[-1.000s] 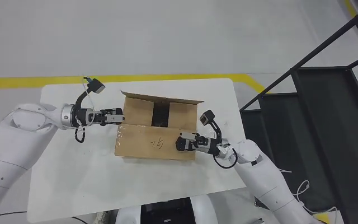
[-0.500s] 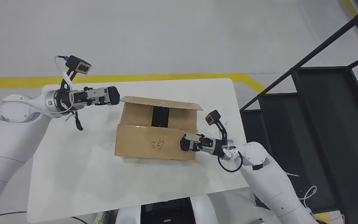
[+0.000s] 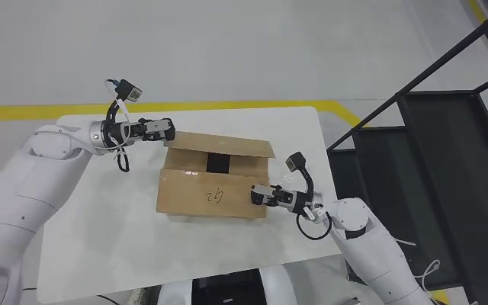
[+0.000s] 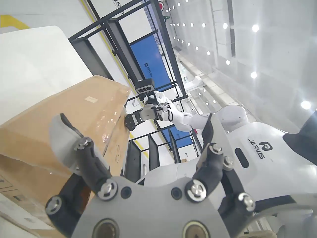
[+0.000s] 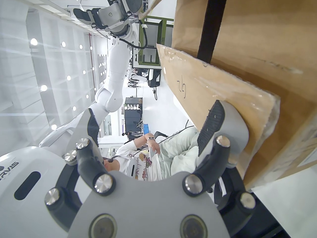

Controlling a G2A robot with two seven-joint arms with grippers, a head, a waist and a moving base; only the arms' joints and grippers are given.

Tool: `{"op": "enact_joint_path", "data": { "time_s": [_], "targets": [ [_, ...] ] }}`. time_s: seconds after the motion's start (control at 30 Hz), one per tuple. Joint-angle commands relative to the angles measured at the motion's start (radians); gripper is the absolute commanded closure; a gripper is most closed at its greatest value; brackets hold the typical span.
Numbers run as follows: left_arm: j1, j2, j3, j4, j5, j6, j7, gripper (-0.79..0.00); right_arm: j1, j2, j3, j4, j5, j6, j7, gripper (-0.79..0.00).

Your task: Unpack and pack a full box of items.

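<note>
A brown cardboard box [image 3: 210,194] stands in the middle of the white table [image 3: 99,229]. Its two long flaps are folded partly down, with a dark gap [image 3: 219,162] between them. My left gripper [image 3: 164,131] is open at the far flap's left corner; in the left wrist view the gripper [image 4: 136,134] has one finger [image 4: 62,134] over the far flap [image 4: 62,110]. My right gripper [image 3: 259,194] is open at the near flap's right end. There, in the right wrist view, one pad [image 5: 213,125] of the gripper [image 5: 153,127] lies against the near flap [image 5: 210,85].
A black metal rack [image 3: 427,152] stands just past the table's right side. A yellow floor line [image 3: 61,111] runs behind the table. Bare table lies left of the box and along the front edge.
The left gripper moved from the box's left side to the far flap's left corner. The far flap has folded partly down, narrowing the opening. The right gripper shifted slightly right.
</note>
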Motion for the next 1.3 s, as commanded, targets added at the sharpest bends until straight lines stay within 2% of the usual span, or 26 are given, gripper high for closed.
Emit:
{"op": "enact_joint_path", "data": {
  "time_s": [0.0,0.27,0.6,0.97,1.27],
  "targets": [
    [-0.004,-0.005,0.003,0.008,0.007,0.009,-0.009,-0.785,-0.005,0.002,0.007,-0.004,0.001,-0.002,-0.003,-0.785],
    [0.01,0.002,0.001,0.02,0.075,0.083,-0.083,-0.785,-0.017,0.006,0.024,-0.009,-0.01,-0.004,-0.02,-0.785],
    [0.031,-0.007,0.023,0.017,0.09,0.122,-0.122,-0.785,0.001,0.007,0.006,0.012,-0.114,0.021,-0.072,-0.785],
    [0.026,-0.014,0.038,0.043,0.139,0.143,-0.143,-0.785,0.03,0.008,0.0,0.028,-0.12,0.031,-0.081,-0.785],
    [0.05,0.003,0.019,0.006,0.14,0.167,-0.167,-0.785,0.031,0.009,-0.002,0.027,-0.102,0.022,-0.083,-0.785]
  ]
}}
